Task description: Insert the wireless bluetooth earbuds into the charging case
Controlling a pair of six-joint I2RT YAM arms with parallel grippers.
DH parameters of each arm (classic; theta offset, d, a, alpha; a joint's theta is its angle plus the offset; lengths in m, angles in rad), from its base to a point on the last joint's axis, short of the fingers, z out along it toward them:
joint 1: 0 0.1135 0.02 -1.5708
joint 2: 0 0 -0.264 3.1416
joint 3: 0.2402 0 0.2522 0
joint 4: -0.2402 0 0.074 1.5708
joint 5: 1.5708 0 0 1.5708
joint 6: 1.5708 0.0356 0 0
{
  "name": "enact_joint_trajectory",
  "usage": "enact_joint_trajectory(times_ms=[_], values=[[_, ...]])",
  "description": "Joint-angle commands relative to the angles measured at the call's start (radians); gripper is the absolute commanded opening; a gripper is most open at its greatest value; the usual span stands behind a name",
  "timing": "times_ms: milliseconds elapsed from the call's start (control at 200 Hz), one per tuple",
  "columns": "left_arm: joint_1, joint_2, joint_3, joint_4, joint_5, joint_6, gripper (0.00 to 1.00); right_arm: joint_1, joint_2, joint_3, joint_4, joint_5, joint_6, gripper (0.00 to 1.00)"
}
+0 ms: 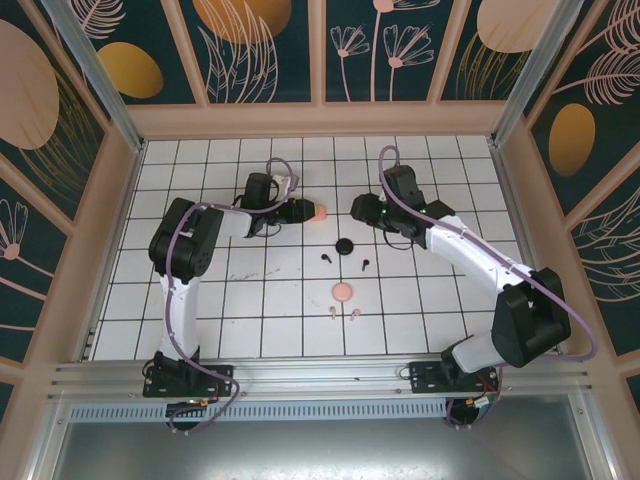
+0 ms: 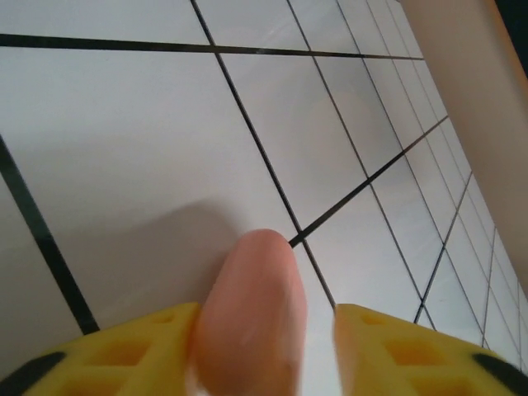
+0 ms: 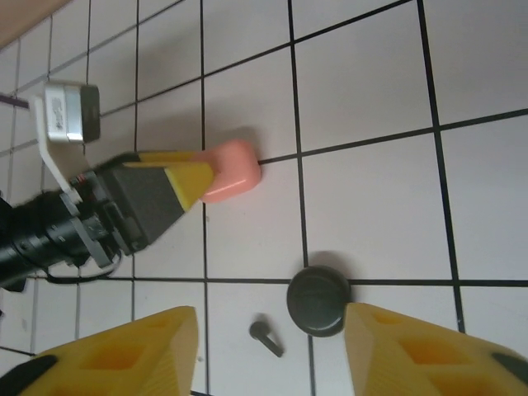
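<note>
A pink rounded case (image 2: 252,313) lies between the fingers of my left gripper (image 2: 264,330). It touches the left finger (image 2: 140,346), and a gap separates it from the right finger, so the jaws stand open. From above, this case (image 1: 318,212) pokes out past my left gripper (image 1: 303,211). My right gripper (image 3: 272,330) is open and hovers near a round black case (image 3: 318,299) and a black earbud (image 3: 266,337). Two black earbuds (image 1: 326,257) (image 1: 364,264) lie near that black case (image 1: 346,247). Two pink earbuds (image 1: 331,313) (image 1: 354,315) lie below a round pink case (image 1: 342,291).
The white tiled floor (image 1: 250,300) is walled by a wooden frame (image 1: 320,120) on three sides. My right gripper (image 1: 358,210) faces the left one across a narrow gap at mid-table. The right arm's cable (image 1: 395,165) loops above its wrist.
</note>
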Motion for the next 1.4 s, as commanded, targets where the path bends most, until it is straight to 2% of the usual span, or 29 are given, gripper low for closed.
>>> enact_joint_trajectory(times_ms=[0,200,430,606,631,671,696,756,771,821,1036,1396], values=[[0.030,-0.004,0.007,-0.094,-0.044,0.022,0.60,0.029,-0.031,-0.015,-0.036,0.059,0.005,0.57],[0.091,-0.093,-0.025,-0.143,-0.077,0.060,0.69,0.143,-0.037,-0.012,-0.132,0.143,0.017,0.70],[0.128,-0.368,-0.157,-0.079,-0.162,0.039,0.70,0.262,-0.002,-0.069,-0.200,0.184,0.117,0.75],[0.128,-0.622,-0.305,0.003,-0.313,-0.035,0.71,0.313,0.075,-0.104,-0.209,0.181,0.226,0.76],[0.128,-0.652,-0.322,0.008,-0.336,-0.045,0.76,0.322,0.087,-0.105,-0.212,0.184,0.241,0.76],[0.128,-0.701,-0.348,0.012,-0.380,-0.059,0.78,0.337,0.108,-0.101,-0.217,0.189,0.262,0.76],[0.128,-0.730,-0.364,0.013,-0.405,-0.068,0.84,0.346,0.121,-0.100,-0.220,0.190,0.274,0.76],[0.129,-0.792,-0.399,0.016,-0.466,-0.085,0.86,0.364,0.148,-0.091,-0.230,0.194,0.305,0.77],[0.128,-0.804,-0.408,0.018,-0.489,-0.091,0.93,0.366,0.155,-0.089,-0.231,0.195,0.312,0.77],[0.128,-0.845,-0.438,0.029,-0.532,-0.112,0.98,0.380,0.176,-0.081,-0.237,0.196,0.336,0.77],[0.128,-0.972,-0.548,0.068,-0.713,-0.199,0.99,0.414,0.244,-0.039,-0.270,0.212,0.403,0.77],[0.128,-1.014,-0.605,0.096,-0.691,-0.332,0.99,0.437,0.337,0.014,-0.290,0.212,0.428,0.74]])
